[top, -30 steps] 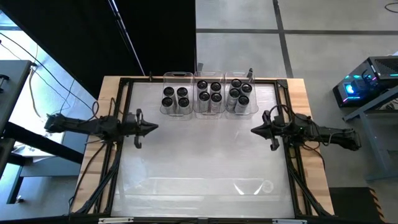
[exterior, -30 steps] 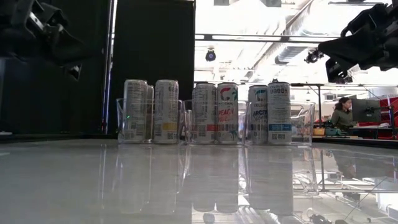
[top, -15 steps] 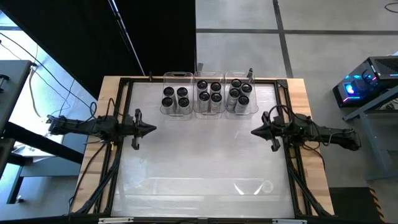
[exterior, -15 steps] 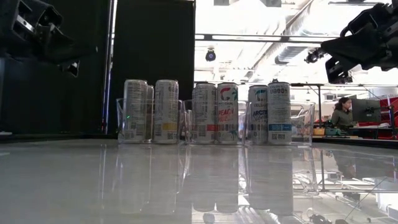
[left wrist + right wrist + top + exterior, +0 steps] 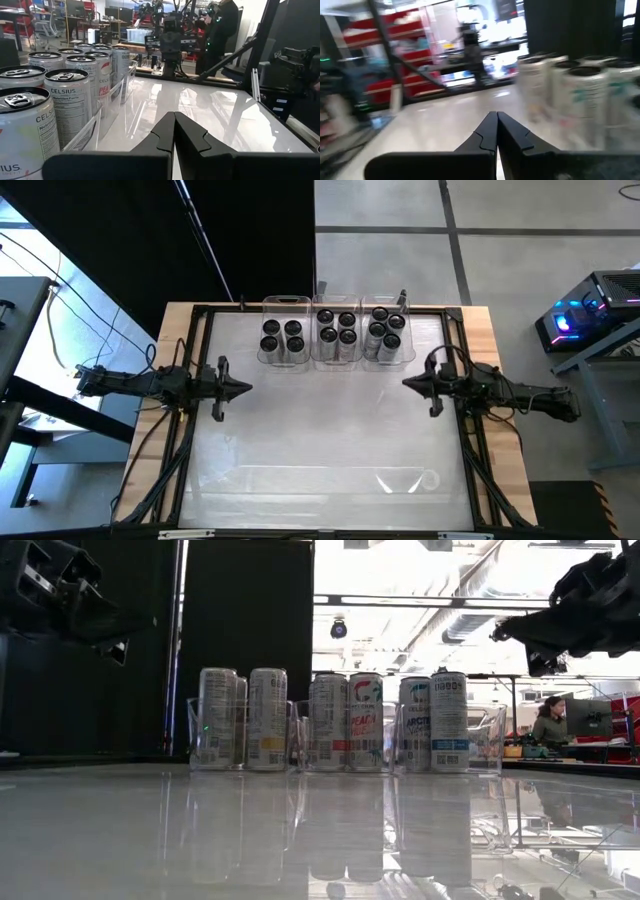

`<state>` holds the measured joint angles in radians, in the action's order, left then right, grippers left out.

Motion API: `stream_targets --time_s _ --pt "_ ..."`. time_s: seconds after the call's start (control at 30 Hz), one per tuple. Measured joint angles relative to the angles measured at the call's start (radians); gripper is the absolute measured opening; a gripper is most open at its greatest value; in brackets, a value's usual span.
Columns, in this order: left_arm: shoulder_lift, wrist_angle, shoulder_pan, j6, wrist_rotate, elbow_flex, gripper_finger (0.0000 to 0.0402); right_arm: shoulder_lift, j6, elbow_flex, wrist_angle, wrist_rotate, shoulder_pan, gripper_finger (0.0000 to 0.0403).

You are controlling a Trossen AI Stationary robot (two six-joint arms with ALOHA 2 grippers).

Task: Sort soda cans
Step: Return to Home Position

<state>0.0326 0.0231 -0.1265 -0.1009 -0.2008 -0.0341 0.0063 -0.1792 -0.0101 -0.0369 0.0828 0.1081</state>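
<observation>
Bright overhead room light, mirror-like reflections of the soda cans (image 5: 267,720) on the glossy table (image 5: 120,830), dark backdrop (image 5: 245,610) behind.

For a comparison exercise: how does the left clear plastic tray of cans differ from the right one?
The left clear plastic tray has bare floor behind its silvery soda cans; the right clear plastic tray's reach farther back. The left tray's front can shows a yellow band, the right's a blue one. Both hold upright cans.
</observation>
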Motion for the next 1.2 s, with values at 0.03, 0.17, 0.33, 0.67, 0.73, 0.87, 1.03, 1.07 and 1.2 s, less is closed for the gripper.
stream_targets --time_s 0.03,0.17,0.33,0.67,0.73,0.87,1.03,1.07,1.2 --pt "0.0 0.0 0.0 0.0 0.0 0.0 0.0 0.0 0.012 0.0 0.0 -0.031 0.0 0.0" --pt "0.0 0.0 0.0 0.0 0.0 0.0 0.0 0.0 0.026 0.0 0.0 -0.103 0.0 0.0" --pt "0.0 0.0 0.0 0.0 0.0 0.0 0.0 0.0 0.023 0.0 0.006 -0.101 0.0 0.0" --pt "-0.031 -0.007 0.001 0.0 0.002 0.001 0.0 -0.005 0.023 0.0 0.019 -0.098 -0.069 0.0" --pt "-0.03 -0.029 0.025 0.0 -0.002 0.008 0.0 -0.006 0.023 0.0 0.019 -0.098 -0.092 0.0" --pt "-0.03 -0.06 0.048 0.0 -0.008 0.021 0.0 -0.006 0.023 0.0 0.018 -0.093 -0.123 0.0" --pt "-0.029 -0.06 0.069 0.0 -0.01 0.021 0.0 -0.006 0.023 0.0 0.018 -0.093 -0.147 0.0" --pt "-0.03 -0.06 0.07 0.0 -0.01 0.022 0.0 -0.006 0.023 0.0 0.018 -0.093 -0.148 0.0" --pt "-0.03 -0.06 0.082 0.0 -0.009 0.022 0.0 -0.005 0.023 0.0 0.018 -0.093 -0.148 0.0"
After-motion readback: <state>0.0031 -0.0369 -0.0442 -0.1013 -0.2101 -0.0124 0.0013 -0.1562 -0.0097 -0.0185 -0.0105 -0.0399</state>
